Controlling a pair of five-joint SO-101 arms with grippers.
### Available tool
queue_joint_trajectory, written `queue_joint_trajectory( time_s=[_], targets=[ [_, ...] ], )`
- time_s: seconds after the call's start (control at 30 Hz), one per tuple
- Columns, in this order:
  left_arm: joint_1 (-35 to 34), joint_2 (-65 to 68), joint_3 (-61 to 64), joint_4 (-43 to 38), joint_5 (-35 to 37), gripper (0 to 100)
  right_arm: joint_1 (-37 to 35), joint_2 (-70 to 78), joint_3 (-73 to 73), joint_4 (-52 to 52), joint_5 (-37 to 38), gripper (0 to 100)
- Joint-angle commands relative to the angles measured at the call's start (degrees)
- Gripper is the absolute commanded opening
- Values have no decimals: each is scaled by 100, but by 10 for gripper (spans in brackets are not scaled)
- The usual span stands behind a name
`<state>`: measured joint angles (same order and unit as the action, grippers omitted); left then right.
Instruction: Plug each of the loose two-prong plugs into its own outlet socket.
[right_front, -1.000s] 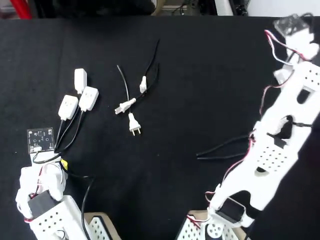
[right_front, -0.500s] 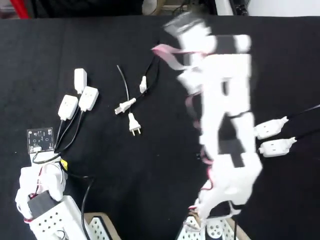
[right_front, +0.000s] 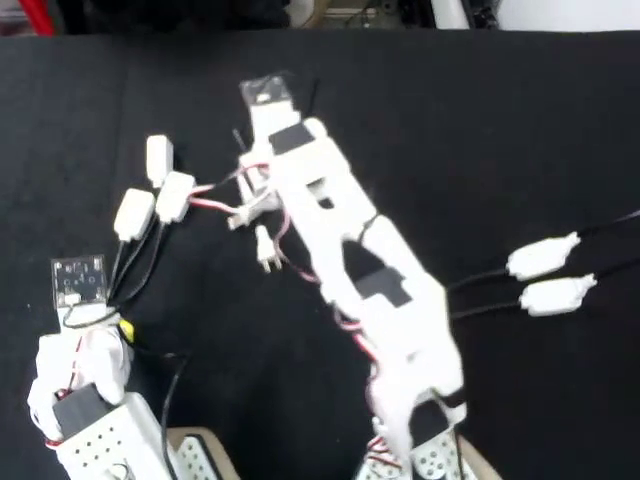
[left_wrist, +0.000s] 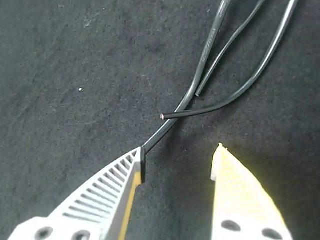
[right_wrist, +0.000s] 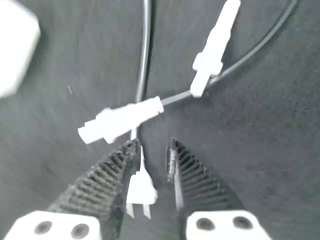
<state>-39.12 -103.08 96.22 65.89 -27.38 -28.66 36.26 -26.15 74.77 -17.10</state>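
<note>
One plug (right_wrist: 140, 191) lies on the surface (right_front: 480, 120), left of centre in the high view, framed between the narrowly parted, empty fingers of the right hand (right_wrist: 152, 145). Closing should catch its body squarely, clear of prongs. The left hand (left_wrist: 179, 150), lower left, gapes empty over cords (left_wrist: 210, 45).

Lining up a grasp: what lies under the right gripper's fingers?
Under the right gripper lies a small white two-prong plug on the black cloth, prongs toward the wrist camera. One ridged black finger overlaps the plug's edge, so contact there cannot be seen.
</note>
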Motion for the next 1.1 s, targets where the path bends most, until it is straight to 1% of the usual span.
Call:
queue_joint_trajectory(
  time_s=[0.0,0.1,0.2,0.27,0.4,0.53,0.77,1.0,1.07],
  targets=[
    [31,-53,22,26,-35,227,-114,277,-954,211,-1187,106],
    [31,-53,31,26,-35,226,-132,655,-1552,431,-1855,116],
    [31,-53,31,26,-35,225,-255,989,-2097,879,-2092,116],
    [31,-53,31,26,-35,225,-343,1191,-2484,1160,-2119,117],
    [22,-53,31,26,-35,225,-396,1604,-3240,1574,-2505,123],
    [22,-53,31,26,-26,224,-448,2114,-3811,1767,-2919,197],
    [22,-53,31,26,-26,224,-607,2791,-4743,2075,-3015,194],
    [22,-53,31,26,-18,224,-598,3354,-5385,2075,-3015,135],
    [22,-53,31,26,-18,224,-598,3415,-5516,2092,-2971,100]
  ],
)
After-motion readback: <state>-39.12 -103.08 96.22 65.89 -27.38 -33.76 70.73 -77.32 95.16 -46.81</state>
